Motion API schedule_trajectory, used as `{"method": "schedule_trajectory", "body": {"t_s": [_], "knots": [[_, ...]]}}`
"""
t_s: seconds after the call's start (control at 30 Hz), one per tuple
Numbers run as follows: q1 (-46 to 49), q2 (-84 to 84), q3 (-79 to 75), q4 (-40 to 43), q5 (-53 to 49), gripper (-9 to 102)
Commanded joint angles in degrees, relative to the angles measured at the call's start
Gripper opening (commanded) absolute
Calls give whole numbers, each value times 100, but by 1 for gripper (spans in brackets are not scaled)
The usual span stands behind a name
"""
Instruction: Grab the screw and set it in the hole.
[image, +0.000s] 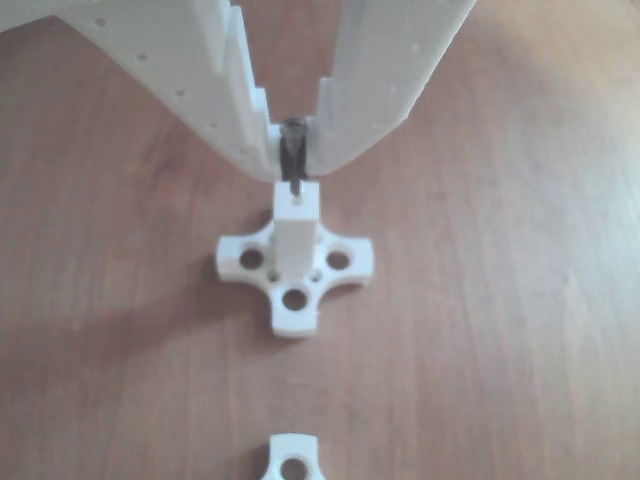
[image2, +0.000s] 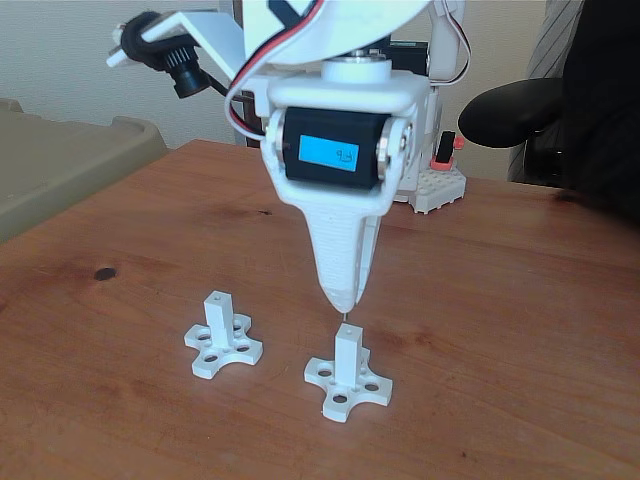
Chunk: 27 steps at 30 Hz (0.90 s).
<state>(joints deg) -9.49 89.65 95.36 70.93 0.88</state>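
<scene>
gripper (image: 293, 160) clamped on screw (image: 293, 152), held upright, tip just above hole (image: 297, 197) in white post (image2: 347, 352), blue servo label (image2: 331, 153) unreadable, second post (image2: 218, 312) to its left in fixed view

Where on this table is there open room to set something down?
Bare wood lies left of the left post base, right of the right post base, and along the table's front edge. It is crowded where the gripper holds the screw.

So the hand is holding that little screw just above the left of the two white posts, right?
Not the left one. In the fixed view the hand holds the screw over the right post; the left post stands apart, untouched.
</scene>
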Motion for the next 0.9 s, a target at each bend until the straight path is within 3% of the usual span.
{"method": "schedule_trajectory", "body": {"t_s": [0.0, 0.87], "knots": [[-79, 62, -158, -62, -9, -4], [-44, -114, -202, -132, -26, -4]]}}
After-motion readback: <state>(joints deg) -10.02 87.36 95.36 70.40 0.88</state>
